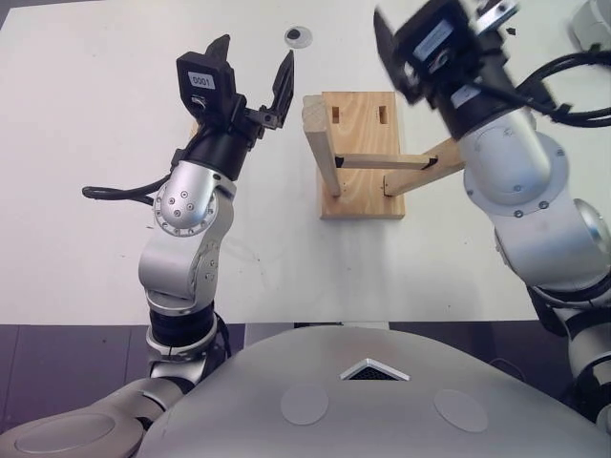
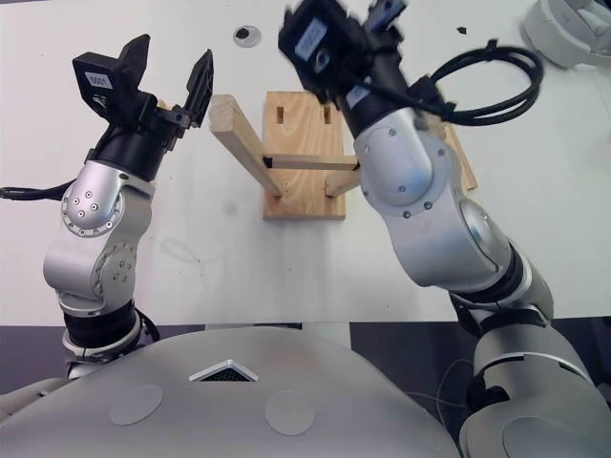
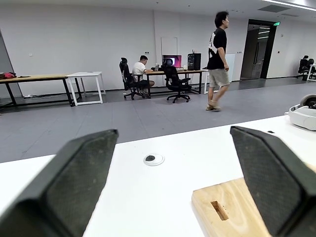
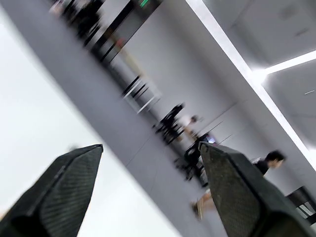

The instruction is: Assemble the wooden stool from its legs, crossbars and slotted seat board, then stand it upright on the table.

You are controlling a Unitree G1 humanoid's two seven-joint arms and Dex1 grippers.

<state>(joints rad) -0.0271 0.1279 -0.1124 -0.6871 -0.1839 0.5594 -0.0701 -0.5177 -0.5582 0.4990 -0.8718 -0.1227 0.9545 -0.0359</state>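
The slotted seat board [image 1: 361,196] lies flat on the white table. A thick leg [image 1: 321,143] rises from its left side, and a thin crossbar [image 1: 380,162] joins it to a second leg [image 1: 420,175] on the right. My left gripper [image 1: 254,57] hangs open and empty in the air, just left of the raised leg. The left wrist view shows its two fingers spread above the board's far corner [image 3: 232,207]. My right gripper [image 1: 439,24] is held high over the board's far right corner. It is open, with nothing between its fingers [image 4: 64,192].
A white round disc with a black spot is set in the table behind the board. A black cable [image 2: 487,86] loops at the far right, near a white device [image 2: 573,29]. Another wooden piece [image 2: 460,157] lies behind my right arm. The table's front edge [image 1: 286,322] is close.
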